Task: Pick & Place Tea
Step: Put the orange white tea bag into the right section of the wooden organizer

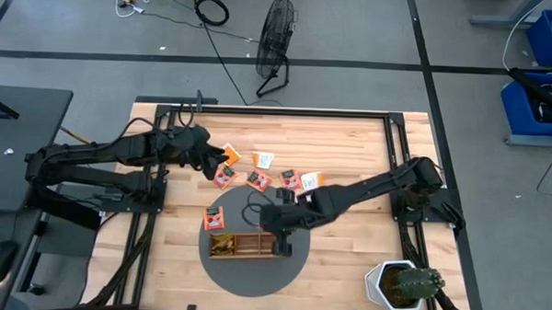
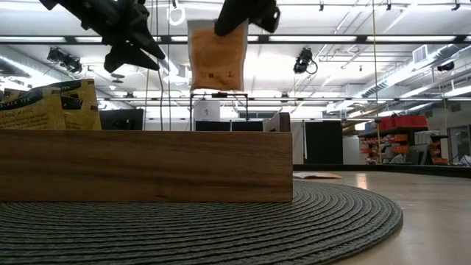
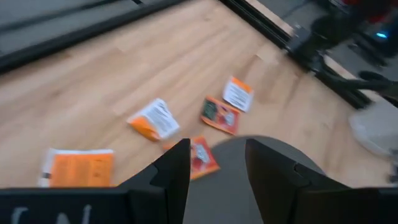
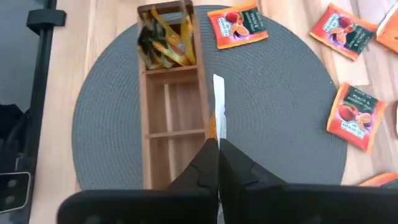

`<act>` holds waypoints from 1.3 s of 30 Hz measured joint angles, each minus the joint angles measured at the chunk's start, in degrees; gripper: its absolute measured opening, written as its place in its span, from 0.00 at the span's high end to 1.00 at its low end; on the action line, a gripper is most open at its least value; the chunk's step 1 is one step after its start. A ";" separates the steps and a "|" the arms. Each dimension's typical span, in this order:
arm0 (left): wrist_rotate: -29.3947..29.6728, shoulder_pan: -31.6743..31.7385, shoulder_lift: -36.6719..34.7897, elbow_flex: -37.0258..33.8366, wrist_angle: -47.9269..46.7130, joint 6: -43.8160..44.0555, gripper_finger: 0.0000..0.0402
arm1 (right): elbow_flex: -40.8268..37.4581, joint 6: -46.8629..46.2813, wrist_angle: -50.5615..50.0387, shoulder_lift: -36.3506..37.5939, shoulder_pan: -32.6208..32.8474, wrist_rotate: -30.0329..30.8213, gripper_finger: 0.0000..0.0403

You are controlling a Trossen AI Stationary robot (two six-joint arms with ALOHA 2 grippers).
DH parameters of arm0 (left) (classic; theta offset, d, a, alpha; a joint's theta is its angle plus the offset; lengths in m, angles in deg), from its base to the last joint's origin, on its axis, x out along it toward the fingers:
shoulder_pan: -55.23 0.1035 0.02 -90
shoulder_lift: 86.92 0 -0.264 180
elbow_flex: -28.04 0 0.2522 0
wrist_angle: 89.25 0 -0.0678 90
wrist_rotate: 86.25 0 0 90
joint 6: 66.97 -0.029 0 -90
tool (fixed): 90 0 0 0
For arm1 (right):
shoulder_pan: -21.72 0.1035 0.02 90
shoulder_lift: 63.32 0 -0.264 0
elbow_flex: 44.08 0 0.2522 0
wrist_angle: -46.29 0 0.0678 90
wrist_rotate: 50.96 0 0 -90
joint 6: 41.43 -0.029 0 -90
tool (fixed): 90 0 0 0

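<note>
The right gripper (image 4: 218,155), fingers pinched together, hangs above the wooden tray (image 4: 147,124), while the left gripper (image 3: 214,168), fingers parted, hovers beyond the tray.

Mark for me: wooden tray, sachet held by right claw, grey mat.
wooden tray (image 4: 171,112), right wrist view, middle compartment floor
held sachet (image 2: 216,62), low view, flat face
grey mat (image 4: 273,106), right wrist view, bare weave

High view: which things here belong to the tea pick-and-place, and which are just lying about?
Job:
- tea sachets loose on the table
- orange sachet pinched in the right gripper
- wooden tray
- round mat
- left gripper, open above the sachets

Lying about:
- potted cactus
- fan
- floor cables
</note>
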 joint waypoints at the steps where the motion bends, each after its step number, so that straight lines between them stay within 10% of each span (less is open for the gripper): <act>1: -1.66 0.00 0.00 0.00 0.00 0.63 0.61 | 0.00 -0.71 -0.03 0.00 0.84 0.85 1.00; 8: -11.49 -1.12 -0.01 0.00 0.02 9.08 0.61 | -0.02 -2.94 -0.07 -0.91 4.91 4.15 1.00; 39: -10.90 -5.88 0.00 -0.02 1.58 8.32 0.61 | 0.00 0.97 1.26 -9.11 5.88 0.23 1.00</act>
